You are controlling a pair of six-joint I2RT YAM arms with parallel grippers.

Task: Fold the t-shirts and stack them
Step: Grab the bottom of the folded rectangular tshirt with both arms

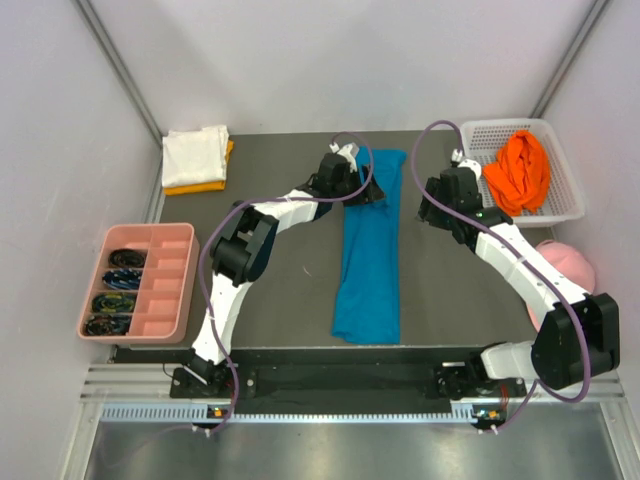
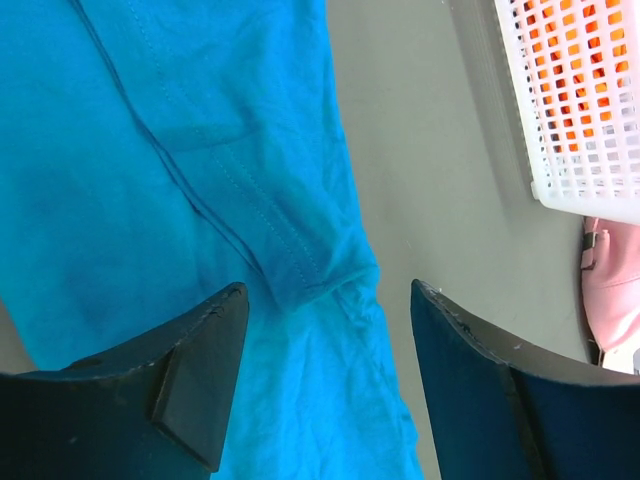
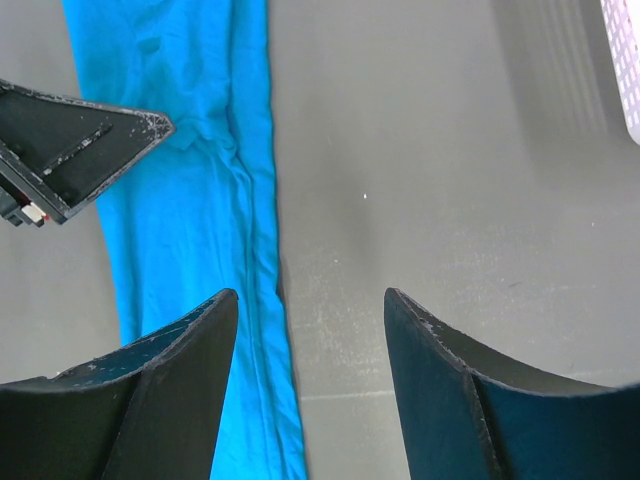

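On the table (image 1: 290,290), the limp teal-blue t-shirt (image 1: 370,250) probably wanted pinching at its far corners; left gripper (image 2: 328,288) and right gripper (image 3: 310,293) had jaws apart.

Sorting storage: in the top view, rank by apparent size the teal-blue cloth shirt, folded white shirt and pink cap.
1. teal-blue cloth shirt
2. folded white cloth shirt
3. pink cap, partly hidden behind the right arm
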